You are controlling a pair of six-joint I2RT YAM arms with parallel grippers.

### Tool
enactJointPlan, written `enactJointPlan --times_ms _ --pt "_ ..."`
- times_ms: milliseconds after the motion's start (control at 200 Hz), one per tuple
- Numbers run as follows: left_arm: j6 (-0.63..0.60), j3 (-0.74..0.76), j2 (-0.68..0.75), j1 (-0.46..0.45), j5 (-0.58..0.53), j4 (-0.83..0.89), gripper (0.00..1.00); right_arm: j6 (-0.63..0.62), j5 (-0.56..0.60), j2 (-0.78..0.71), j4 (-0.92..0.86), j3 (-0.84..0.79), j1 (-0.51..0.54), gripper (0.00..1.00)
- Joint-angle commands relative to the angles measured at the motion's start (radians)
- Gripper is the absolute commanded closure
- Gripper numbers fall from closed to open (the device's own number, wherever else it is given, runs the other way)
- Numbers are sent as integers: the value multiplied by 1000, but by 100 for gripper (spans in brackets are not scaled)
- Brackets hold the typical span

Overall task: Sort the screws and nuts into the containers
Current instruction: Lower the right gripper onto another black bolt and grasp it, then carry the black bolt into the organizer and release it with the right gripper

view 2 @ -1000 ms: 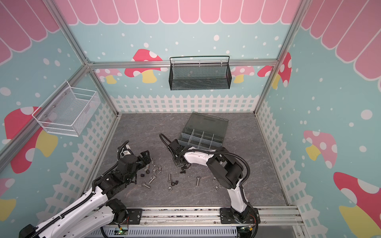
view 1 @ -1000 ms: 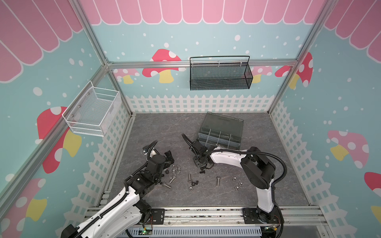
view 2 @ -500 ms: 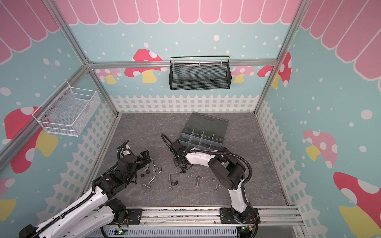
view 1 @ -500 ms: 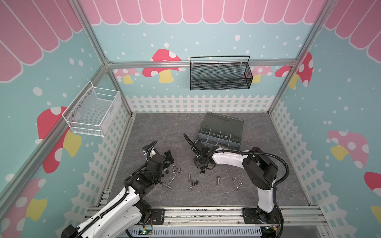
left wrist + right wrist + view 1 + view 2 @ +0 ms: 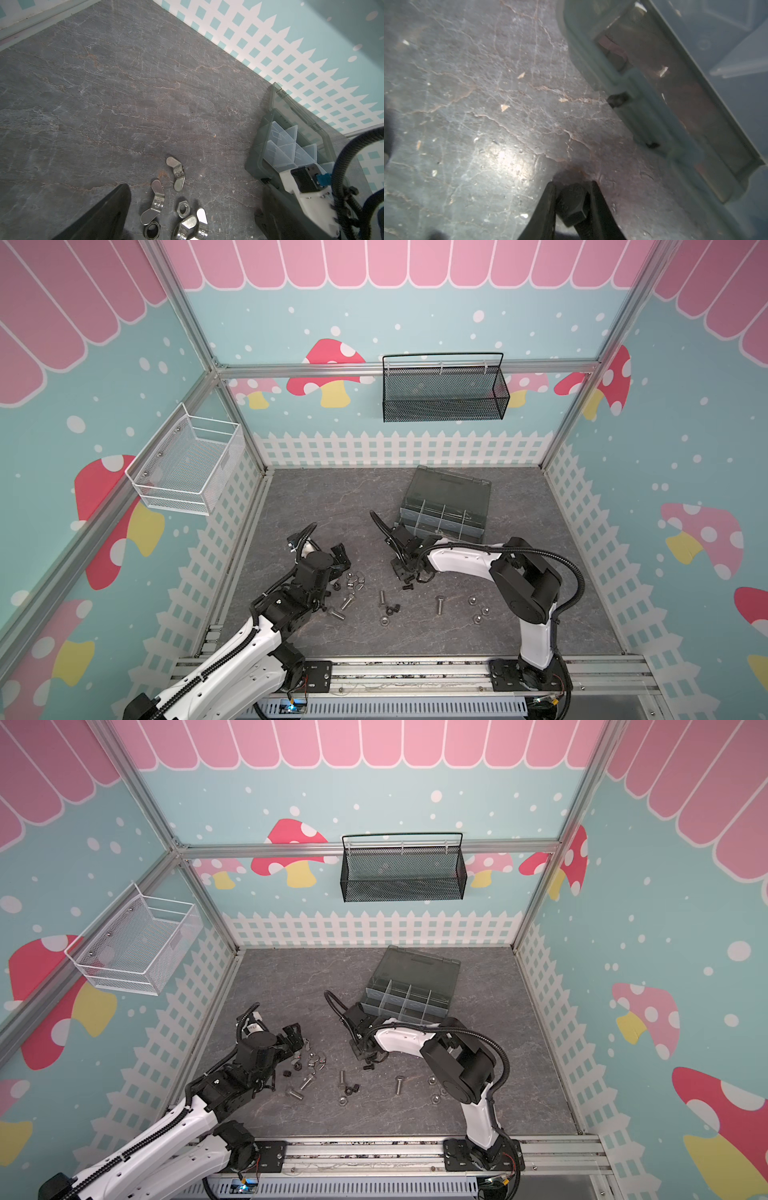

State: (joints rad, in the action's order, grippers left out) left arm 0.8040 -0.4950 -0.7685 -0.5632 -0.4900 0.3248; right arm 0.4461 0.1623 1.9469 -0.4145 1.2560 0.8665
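- Grey stone-look worktop [image 5: 332, 497], mushroom-papered walls. In a top view, the right fingers [image 5: 401, 568] are low at the worktop, with the organiser box [image 5: 446, 489] just beyond them.
- In a top view, the left fingers [image 5: 291, 1031] are spread wide and empty, with wing nuts [image 5: 316, 1063] just beside their tips.
- Left wrist view: wing nuts and a hex nut [image 5: 182, 209] lie loose between the spread fingers, untouched.
- Right wrist view: fingers clamped on a black screw [image 5: 572, 204] at its hex head, the shank running back between them. The box wall is close ahead of the tips. Whether the screw is lifted, cannot tell.
- Judgement: the hold is small, so raise slowly, clear the wall, and release low in one of the compartments [image 5: 409, 1002] kept for screws.
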Motion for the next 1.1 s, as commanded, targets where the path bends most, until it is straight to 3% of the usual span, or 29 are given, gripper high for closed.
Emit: enactJointPlan --times_ms 0,290,615,866,1096 --pt "9 9 11 8 -5 10 1 -16 40 -39 -82 -6 5 100" --pt "9 11 16 13 -7 15 1 -22 57 -267 -90 -39 -14 100" --pt "15 10 12 16 -1 10 1 -25 27 -466 -96 -183 -215 100" --pt "21 9 2 16 4 5 1 -44 51 -488 -89 -254 -337 100" --pt "21 7 -2 18 11 4 1 -55 30 -452 -57 -279 -383 100"
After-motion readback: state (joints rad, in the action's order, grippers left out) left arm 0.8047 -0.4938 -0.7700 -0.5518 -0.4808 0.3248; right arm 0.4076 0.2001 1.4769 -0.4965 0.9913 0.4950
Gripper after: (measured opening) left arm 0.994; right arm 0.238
